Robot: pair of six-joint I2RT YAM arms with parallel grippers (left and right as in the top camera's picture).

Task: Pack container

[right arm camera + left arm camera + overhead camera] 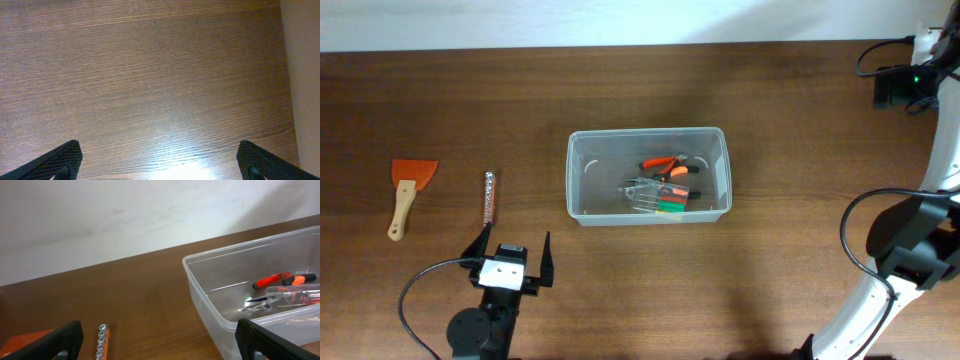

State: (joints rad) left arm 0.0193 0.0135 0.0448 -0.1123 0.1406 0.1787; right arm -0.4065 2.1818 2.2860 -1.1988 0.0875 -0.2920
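container [598, 170] holds orange pliers [665, 164] and a clear case [650, 195] (left fingers [547, 260] and right fingers [57, 161] spread wide, empty).

Dark brown wood-grain table [770, 90], plain off-white wall [125, 210] beyond its far edge, bright glare [200, 167] on the tabletop.

1 container [646, 132], 4 tools [408, 190] [489, 198] [668, 166] [655, 196] (2 inside)

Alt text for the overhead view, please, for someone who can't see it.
A clear plastic container sits on a dark wooden table, holding orange-handled pliers and a small clear case of coloured bits. To its left lie a slim metal strip and an orange-bladed scraper; the left gripper hangs open nearby, empty.
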